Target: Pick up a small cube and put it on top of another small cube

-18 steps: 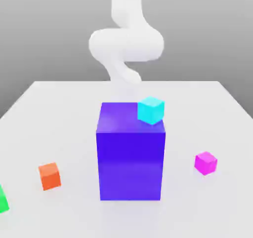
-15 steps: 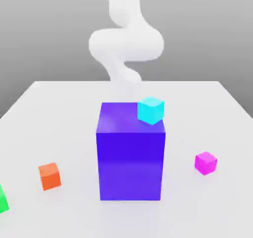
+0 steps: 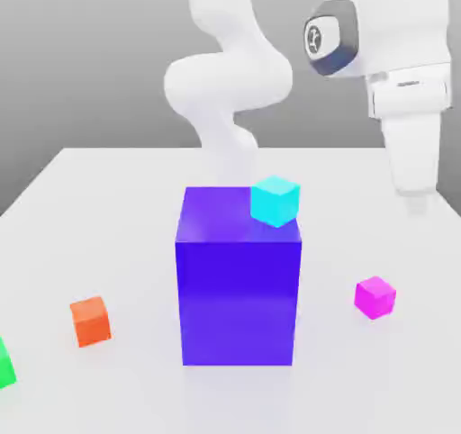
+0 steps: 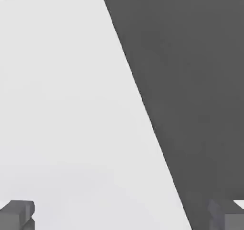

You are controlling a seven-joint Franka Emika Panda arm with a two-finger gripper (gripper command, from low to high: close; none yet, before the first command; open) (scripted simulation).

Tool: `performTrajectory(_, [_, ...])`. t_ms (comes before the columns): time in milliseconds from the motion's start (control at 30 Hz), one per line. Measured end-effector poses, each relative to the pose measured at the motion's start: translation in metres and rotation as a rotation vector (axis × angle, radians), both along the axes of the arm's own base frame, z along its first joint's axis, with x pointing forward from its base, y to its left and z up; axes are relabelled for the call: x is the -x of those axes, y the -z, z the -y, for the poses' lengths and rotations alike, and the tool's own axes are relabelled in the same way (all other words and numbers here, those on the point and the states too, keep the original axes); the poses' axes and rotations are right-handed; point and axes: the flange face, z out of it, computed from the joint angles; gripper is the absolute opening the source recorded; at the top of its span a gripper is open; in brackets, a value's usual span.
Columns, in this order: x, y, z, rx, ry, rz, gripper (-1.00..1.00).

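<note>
The arm's hand is now hanging over the table (image 3: pixel 108 189) at 2 o'clock, with the gripper (image 4: pixel 122 214) spread fully and carrying nothing. The magenta-pink cube (image 3: pixel 375 296) is sitting at 4 o'clock, awaiting pickup.

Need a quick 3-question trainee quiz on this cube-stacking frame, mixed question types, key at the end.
1. True or false: the cyan cube sits on the table.
2. Multiple choice: which small cube lies on the exterior view's right of the big purple block? A) orange cube B) magenta-pink cube C) green cube
3. Short answer: how does the gripper stand, and does it hold anything?

Key
1. False: it rests on a top corner of the big purple block.
2. B
3. Open, with its fingertips wide apart over the table's edge; it holds nothing.
</note>
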Motion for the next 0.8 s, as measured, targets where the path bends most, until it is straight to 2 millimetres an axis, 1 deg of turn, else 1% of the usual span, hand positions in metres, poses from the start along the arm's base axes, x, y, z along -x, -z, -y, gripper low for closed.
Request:
performTrajectory(133, [0.047,0.067,-0.020,0.088,-0.279,-0.072,0.00])
performTrajectory(200, [0.077,0.097,-0.028,0.130,-0.430,-0.109,0.00])
performTrajectory(267, [0.105,0.124,-0.034,0.165,-0.569,-0.139,0.00])
performTrajectory(300, [0.110,0.134,-0.035,0.172,-0.596,-0.145,0.00])
performTrajectory(367, [0.107,0.152,-0.029,0.175,-0.589,-0.152,0.00])
performTrajectory(500, [0.107,0.188,-0.027,0.175,-0.589,-0.155,0.00])
performTrajectory(533, [0.108,0.194,-0.027,0.175,-0.589,-0.155,-1.00])
performTrajectory(700, [0.108,0.194,-0.026,0.177,-0.589,-0.157,-1.00])
performTrajectory(733, [0.108,0.197,-0.026,0.177,-0.589,-0.156,-1.00])
performTrajectory(800, [0.107,0.189,-0.027,0.177,-0.589,-0.156,-1.00])
